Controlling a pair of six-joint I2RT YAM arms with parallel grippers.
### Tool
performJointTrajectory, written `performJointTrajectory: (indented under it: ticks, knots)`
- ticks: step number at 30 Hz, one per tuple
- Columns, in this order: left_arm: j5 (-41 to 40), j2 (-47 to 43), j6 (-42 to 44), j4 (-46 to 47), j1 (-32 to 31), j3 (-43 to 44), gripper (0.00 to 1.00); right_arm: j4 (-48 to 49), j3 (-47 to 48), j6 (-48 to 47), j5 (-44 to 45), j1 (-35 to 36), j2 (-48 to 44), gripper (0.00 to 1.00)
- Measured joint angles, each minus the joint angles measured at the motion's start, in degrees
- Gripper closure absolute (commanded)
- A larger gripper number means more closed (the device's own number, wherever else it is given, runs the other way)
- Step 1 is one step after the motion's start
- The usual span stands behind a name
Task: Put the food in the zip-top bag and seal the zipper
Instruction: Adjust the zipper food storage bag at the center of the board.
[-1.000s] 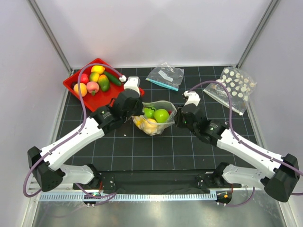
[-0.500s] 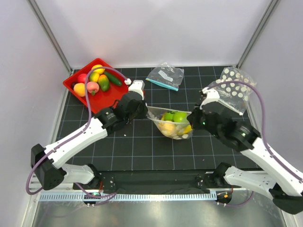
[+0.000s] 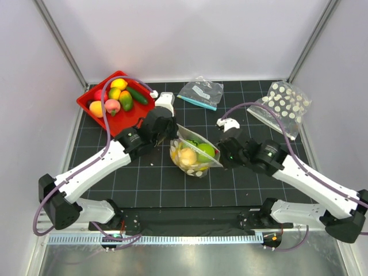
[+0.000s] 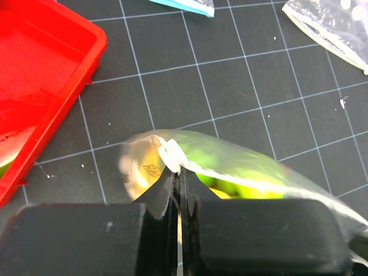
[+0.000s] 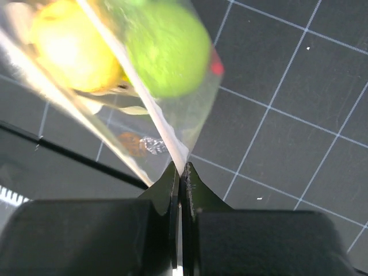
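My left pincer (image 3: 172,138) is pinched tight on one end of the clear floppy plastic bag's (image 3: 195,164) rim. My right pincer (image 3: 222,157) is clamped on the opposite end. The bag stretches between them over the middle of the black gridded mat (image 3: 144,184), with a round green toy fruit (image 3: 206,151) and yellow toy fruit (image 3: 187,156) inside. More glossy toy fruits (image 3: 115,100) sit in the red plastic tray (image 3: 86,106), far left.

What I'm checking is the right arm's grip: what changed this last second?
The right gripper closed on the right edge of the filled zip-top bag; the bag swung right, then back. The left gripper stayed shut on its left edge. Red tray, teal-strip bag and spare dotted bag unchanged.
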Motion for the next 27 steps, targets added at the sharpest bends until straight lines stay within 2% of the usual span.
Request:
performJointTrajectory:
  ticks: [2, 3, 4, 7, 16, 20, 24, 27]
  knots:
    - [0.0, 0.6, 0.0, 0.3, 0.0, -0.2, 1.0, -0.8, 0.1, 0.0, -0.1, 0.7, -2.7, 0.88]
    - [0.2, 0.8, 0.0, 0.8, -0.1, -0.4, 1.0, -1.2, 0.2, 0.1, -0.1, 0.7, -4.1, 0.79]
    - [0.6, 1.0, 0.1, 1.3, -0.2, -0.7, 1.0, -1.5, 0.3, 0.2, -0.1, 0.7, -5.5, 0.64]
    - [1.7, 1.7, 1.0, 2.9, -0.3, -1.1, 1.0, -3.2, 0.6, -0.5, -0.6, 0.7, -8.7, 0.44]
    - [7.8, 4.0, 8.4, 7.5, 0.1, -0.3, 1.0, -0.3, 0.5, -3.3, -2.1, 0.7, -16.5, 0.42]
    - [10.7, 4.0, 11.0, 9.5, 0.1, -0.3, 1.0, 4.5, 0.2, -4.9, -0.7, 0.7, -16.6, 0.34]
    - [12.8, 3.8, 12.5, 10.3, 0.1, -0.3, 1.0, 10.0, -1.3, -7.3, 2.8, 0.7, -14.9, 0.2]
    - [13.8, 3.5, 13.1, 10.3, 0.1, -0.3, 1.0, 13.1, -2.3, -9.7, 5.4, 0.7, -12.7, 0.2]
